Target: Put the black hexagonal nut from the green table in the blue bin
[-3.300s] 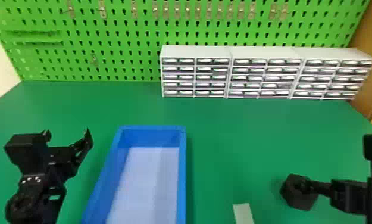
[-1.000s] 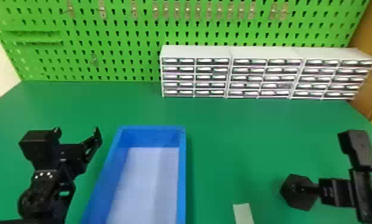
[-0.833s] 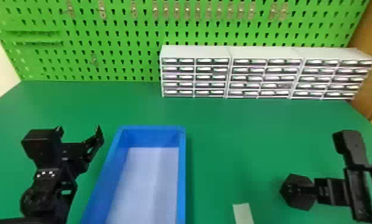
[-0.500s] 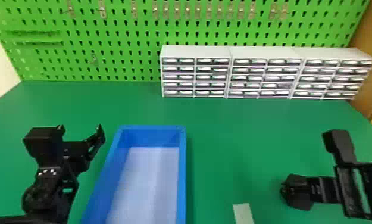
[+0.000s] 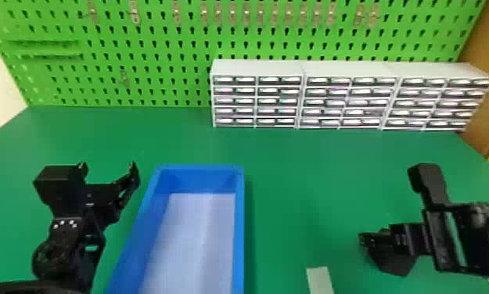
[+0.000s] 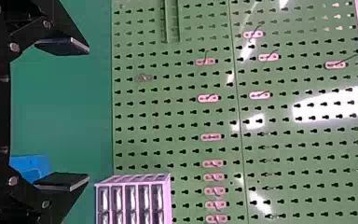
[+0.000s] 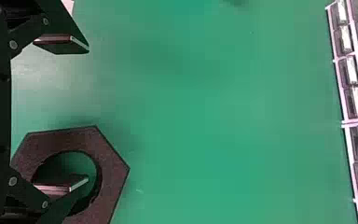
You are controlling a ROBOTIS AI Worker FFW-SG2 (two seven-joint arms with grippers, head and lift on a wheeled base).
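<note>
Partly beneath right black two-fingered gripper [image 7: 87,114]: black hexagonal nut [image 7: 113,170] with round central hole, flat on green table [image 5: 313,168]. Nut offset from finger gap toward robot's right; rightward centring probably required. Fingers spread, nothing pinched; one overlies hole, contact undetermined. Blue rectangular plastic bin [image 5: 200,168] left of nut.

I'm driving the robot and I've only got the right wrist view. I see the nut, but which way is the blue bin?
Observer: The blue bin is on the robot's left of the nut.
Operator: Cool! What's on the bin's other side?
Observer: The left hand, with its fingers open.
Operator: I see little drawers too. What's behind them?
Observer: A tall green board full of holes.
</note>
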